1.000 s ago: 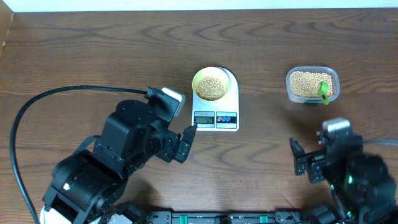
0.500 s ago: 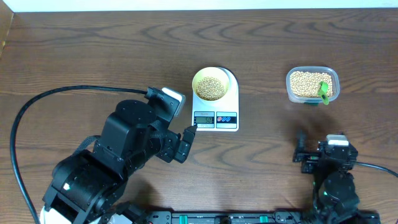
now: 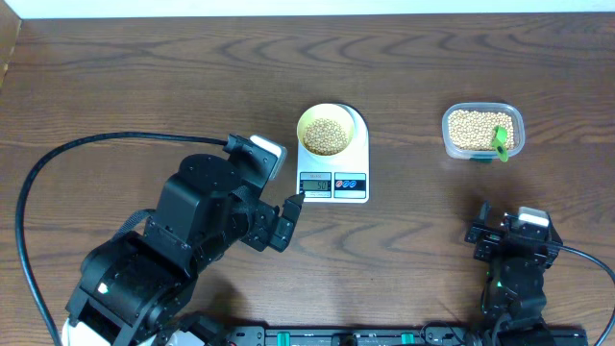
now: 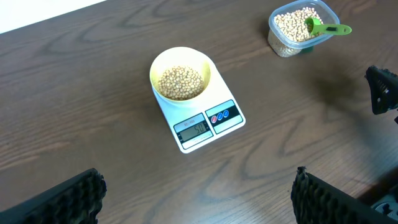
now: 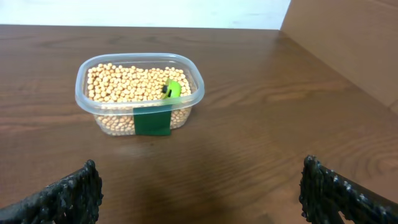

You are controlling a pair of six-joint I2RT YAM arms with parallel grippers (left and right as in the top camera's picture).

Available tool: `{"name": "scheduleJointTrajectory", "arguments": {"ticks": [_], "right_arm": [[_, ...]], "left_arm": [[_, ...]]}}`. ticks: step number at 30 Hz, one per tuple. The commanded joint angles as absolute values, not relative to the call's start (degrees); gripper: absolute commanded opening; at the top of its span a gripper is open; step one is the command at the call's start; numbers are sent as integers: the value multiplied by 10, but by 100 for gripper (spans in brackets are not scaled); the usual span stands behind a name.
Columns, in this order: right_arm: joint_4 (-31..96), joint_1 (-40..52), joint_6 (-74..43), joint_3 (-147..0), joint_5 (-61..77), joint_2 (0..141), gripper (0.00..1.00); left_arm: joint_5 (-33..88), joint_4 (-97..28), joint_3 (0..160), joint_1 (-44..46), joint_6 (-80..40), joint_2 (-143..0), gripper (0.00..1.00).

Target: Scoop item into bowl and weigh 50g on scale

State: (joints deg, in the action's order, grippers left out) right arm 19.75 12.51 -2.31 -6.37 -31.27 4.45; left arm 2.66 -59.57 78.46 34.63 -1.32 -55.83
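The beans [image 4: 181, 82] of the weighed portion lie in the bowl [image 4: 155, 70] as a shallow heap. The bowl is set squarely on the platform of the scale [image 4: 219, 118], so that its load is borne wholly by the platform. The scale is placed about midway along the surface [image 3: 144, 77], nearer the far edge than the near one. Its display [image 4: 192, 129] is turned toward the near edge, where it can be read from the arms' side. Digits are lit, and they read 50.

The supply is kept in the tub [image 5: 186, 109] toward the far right corner, well apart from the scale. The scoop [image 5: 173, 90] is lodged in it, head among the beans and handle over the rim, presumably to be at hand if more is needed.

The left end effector [image 4: 196, 186] is held just near-left of the scale, fingers spread wide and gripping nothing. It is kept clear of the platform, so the reading is not disturbed. The right end effector [image 5: 199, 186] is held by the near edge on the right, facing the tub, its fingers likewise wide apart and empty. Scooping is judged to be finished or nearly so, with only the reading to be checked.
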Motion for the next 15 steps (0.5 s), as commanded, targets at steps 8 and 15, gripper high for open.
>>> {"name": "scheduleJointTrajectory", "arguments": {"ticks": [8,15], "right_arm": [[194,110,46,-59,-119,80,99],[191,110,93,-58,-1,134,99]], "left_arm": [[25,-595,791,345,-14,-557,98],[25,-595,791,345,-14,-557,98]]}}
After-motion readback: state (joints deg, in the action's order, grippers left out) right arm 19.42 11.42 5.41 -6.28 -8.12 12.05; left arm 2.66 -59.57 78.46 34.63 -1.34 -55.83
